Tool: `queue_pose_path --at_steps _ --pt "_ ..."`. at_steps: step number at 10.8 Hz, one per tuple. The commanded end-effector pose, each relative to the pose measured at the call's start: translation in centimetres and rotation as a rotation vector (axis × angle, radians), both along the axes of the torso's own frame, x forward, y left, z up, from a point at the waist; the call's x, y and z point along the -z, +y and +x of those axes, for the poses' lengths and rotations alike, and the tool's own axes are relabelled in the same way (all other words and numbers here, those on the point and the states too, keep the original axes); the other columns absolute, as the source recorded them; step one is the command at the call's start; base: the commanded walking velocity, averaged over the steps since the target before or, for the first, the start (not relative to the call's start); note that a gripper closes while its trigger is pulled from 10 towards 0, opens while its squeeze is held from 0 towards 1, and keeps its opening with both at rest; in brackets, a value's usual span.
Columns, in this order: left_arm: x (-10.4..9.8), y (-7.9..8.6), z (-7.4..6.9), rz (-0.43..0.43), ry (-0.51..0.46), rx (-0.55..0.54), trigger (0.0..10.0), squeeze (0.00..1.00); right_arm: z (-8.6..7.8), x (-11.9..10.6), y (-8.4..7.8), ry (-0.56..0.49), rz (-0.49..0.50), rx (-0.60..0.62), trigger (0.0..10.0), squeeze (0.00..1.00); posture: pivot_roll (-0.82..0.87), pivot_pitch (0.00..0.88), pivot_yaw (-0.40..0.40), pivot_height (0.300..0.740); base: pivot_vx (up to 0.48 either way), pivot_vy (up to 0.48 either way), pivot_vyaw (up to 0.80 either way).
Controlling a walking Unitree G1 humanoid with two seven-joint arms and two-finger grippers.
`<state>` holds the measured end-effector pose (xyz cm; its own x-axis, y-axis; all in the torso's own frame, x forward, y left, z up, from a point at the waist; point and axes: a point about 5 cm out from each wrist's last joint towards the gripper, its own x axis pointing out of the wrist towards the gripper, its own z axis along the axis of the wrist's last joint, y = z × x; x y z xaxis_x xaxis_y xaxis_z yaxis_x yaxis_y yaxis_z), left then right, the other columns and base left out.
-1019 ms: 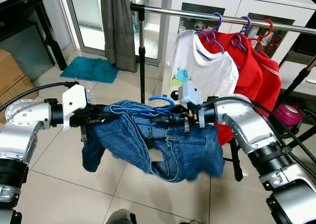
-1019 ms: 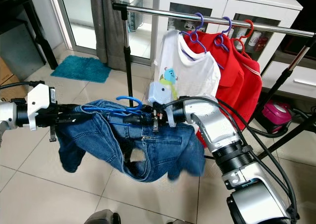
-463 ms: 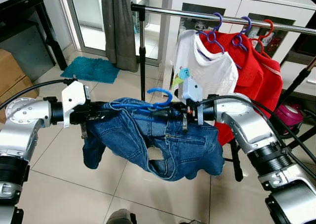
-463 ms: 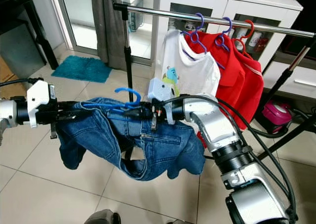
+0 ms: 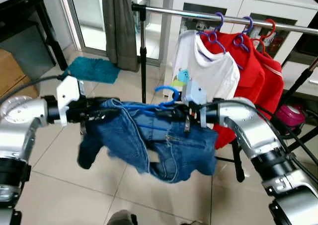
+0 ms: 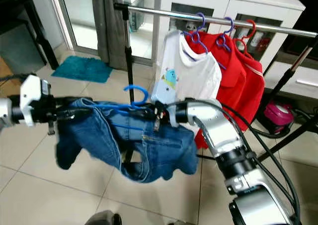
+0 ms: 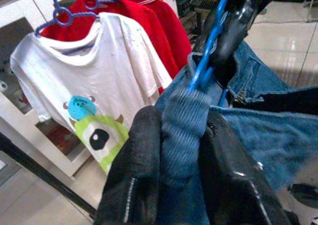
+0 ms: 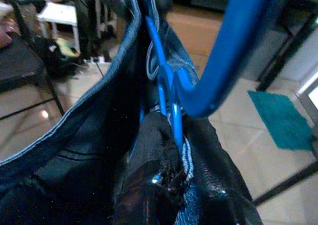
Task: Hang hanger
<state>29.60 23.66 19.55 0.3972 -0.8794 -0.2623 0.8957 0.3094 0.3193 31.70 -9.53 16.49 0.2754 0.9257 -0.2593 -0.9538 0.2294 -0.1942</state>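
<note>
A blue plastic hanger point(image 5: 166, 92) carries a pair of blue jeans point(image 5: 171, 148) and is held level between my two arms, in front of and below the metal clothes rail point(image 5: 198, 14). My left gripper point(image 5: 99, 116) is shut on the hanger's left end and the denim over it; its fingers point(image 7: 134, 185) clamp the fabric. My right gripper point(image 5: 171, 113) is shut on the hanger just below the hook, with the blue wire point(image 8: 171, 115) between its fingers point(image 8: 149, 185). The hook points up, left of a white monster T-shirt point(image 5: 208, 68).
Red garments point(image 5: 258, 71) hang on purple and red hangers at the rail's right. The rail's black post point(image 5: 143, 56) stands behind the jeans. A grey curtain point(image 5: 119, 26), a teal mat point(image 5: 89, 68), a white cabinet point(image 5: 238, 4) and a pink object point(image 5: 290, 115) surround the rack.
Both arms have kept the hanger at about the same height. The left arm has drawn leftward, and the jeans have swung and bunched under the hanger.
</note>
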Motion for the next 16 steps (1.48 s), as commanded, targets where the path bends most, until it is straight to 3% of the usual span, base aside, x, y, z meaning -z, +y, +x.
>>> queue_pose_path --at_steps 1,4,6,7,8,9,10,11,12,14,15,16 --pt "-0.5 0.0 -0.3 0.028 -0.011 0.026 10.0 1.00 0.3 0.0 -0.8 -0.009 -0.003 0.052 0.0 0.00 0.03 0.000 -0.012 0.740 0.000 0.000 0.00" --pt "-0.7 0.2 -0.3 0.027 -0.044 0.006 10.0 1.00 0.5 0.4 -1.2 -0.017 -0.004 0.107 0.0 0.00 0.03 0.000 -0.018 0.740 0.000 0.000 0.00" --pt "-1.8 0.0 0.6 -0.074 -0.148 -0.126 10.0 1.00 0.6 1.0 -1.5 0.016 0.026 0.194 0.0 0.00 0.03 0.000 -0.020 0.740 0.000 0.000 0.00" --pt "-1.6 -0.2 0.9 -0.186 -0.126 -0.256 10.0 1.00 0.6 1.7 -1.6 0.022 0.080 0.305 0.0 0.00 0.03 0.000 -0.016 0.740 0.000 0.000 0.00" --pt "0.1 -0.6 0.2 -0.294 -0.067 -0.419 10.0 0.52 0.4 3.0 -2.0 0.079 0.202 0.521 0.0 0.00 0.03 0.000 -0.017 0.740 0.000 0.000 0.00" --pt "0.7 -0.8 -0.3 -0.322 -0.056 -0.451 10.0 0.25 0.2 3.4 -2.1 0.102 0.235 0.577 0.0 0.00 0.03 0.000 -0.017 0.740 0.000 0.000 0.00" --pt "1.9 -0.9 -0.9 -0.344 -0.022 -0.547 10.0 0.00 -0.5 4.2 -2.1 0.131 0.257 0.620 0.0 0.00 0.03 0.000 -0.016 0.740 0.000 0.000 0.00" --pt "3.3 -1.5 -2.0 -0.360 -0.042 -0.640 10.0 0.00 -1.2 5.0 -1.9 0.168 0.320 0.718 0.0 0.00 0.03 0.000 -0.019 0.740 0.000 0.000 0.00" --pt "4.3 -2.0 -2.7 -0.363 -0.037 -0.744 10.0 0.00 -1.7 5.7 -1.8 0.205 0.340 0.810 10.0 0.00 0.04 0.000 -0.027 0.740 0.000 0.000 0.00" --pt "6.9 -2.2 -3.6 -0.298 -0.003 -0.909 10.0 0.00 -2.2 5.8 -1.2 0.157 0.334 0.900 10.0 0.00 0.04 0.000 -0.035 0.740 0.000 0.000 0.00" --pt "6.9 -2.3 -3.8 -0.303 -0.010 -0.917 10.0 0.00 -2.3 5.6 -1.2 0.106 0.323 0.927 10.0 0.00 0.03 0.000 -0.036 0.740 0.000 0.000 0.00" --pt "6.9 -2.7 -4.0 -0.322 -0.007 -0.942 10.0 0.00 -2.4 5.4 -0.8 0.119 0.339 0.878 10.0 0.00 0.03 0.000 -0.036 0.740 0.322 0.000 0.00"
